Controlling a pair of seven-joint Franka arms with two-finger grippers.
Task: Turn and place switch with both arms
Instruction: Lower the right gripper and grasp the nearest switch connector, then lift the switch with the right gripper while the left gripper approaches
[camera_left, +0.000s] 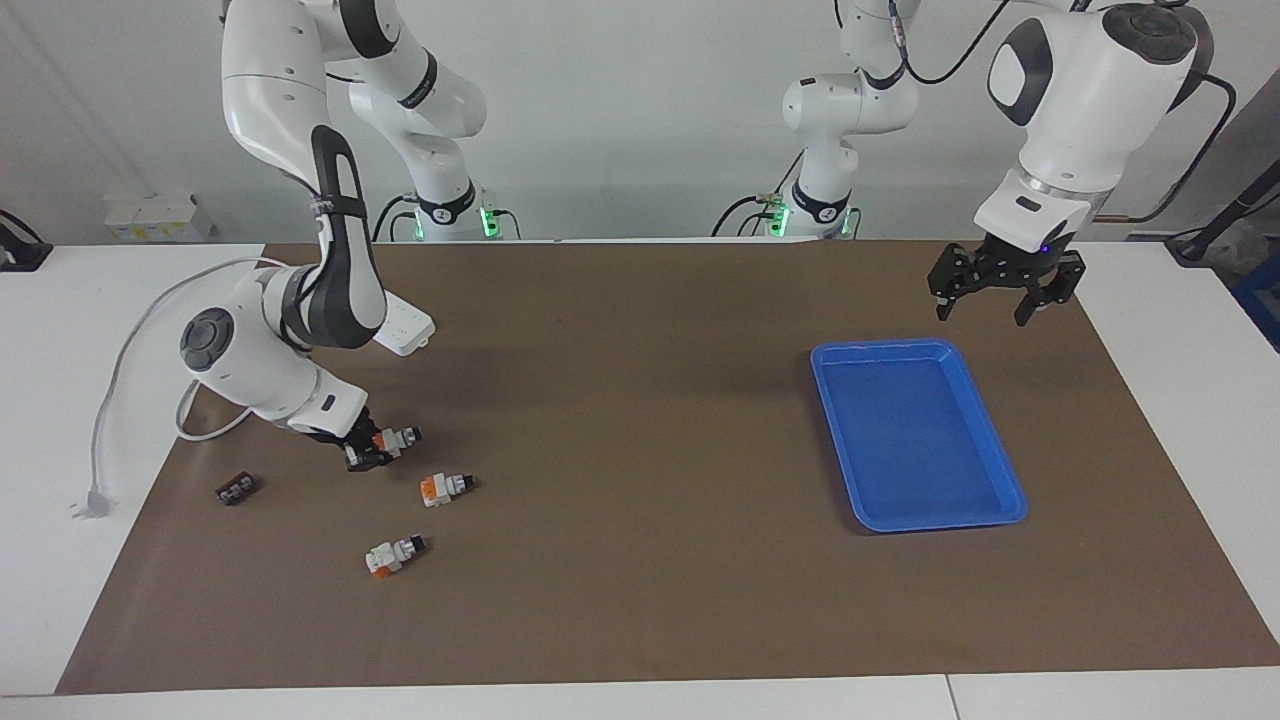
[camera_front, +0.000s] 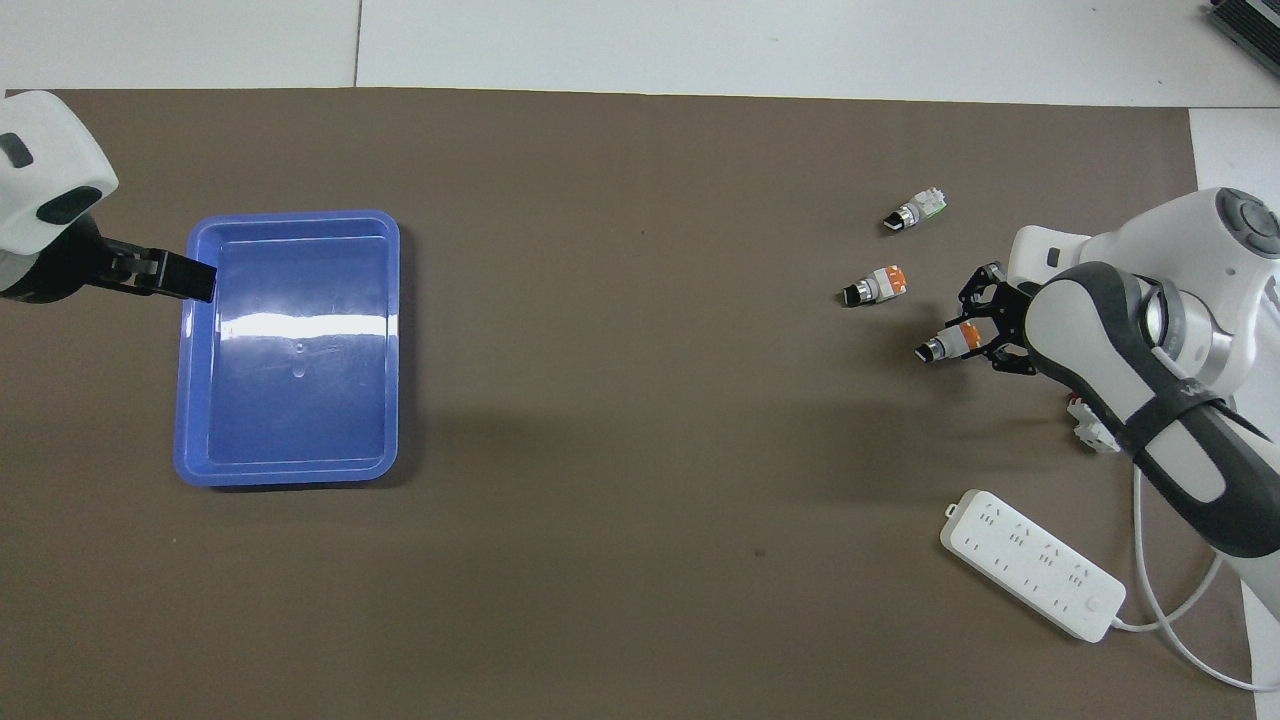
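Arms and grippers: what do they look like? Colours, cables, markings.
Both arms are glossy white, rounded and jointed, with dark grey joint caps. The right arm has a dark grey band on its forearm. The left arm carries a black cable near its wrist. The left gripper and right gripper are black.

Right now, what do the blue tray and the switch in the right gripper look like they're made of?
The blue tray looks like moulded plastic with a glossy finish: a bright glare band crosses its floor. The switch in the right gripper seems to have a white and orange plastic body, a collar that looks like metal, and a black knob, probably plastic.
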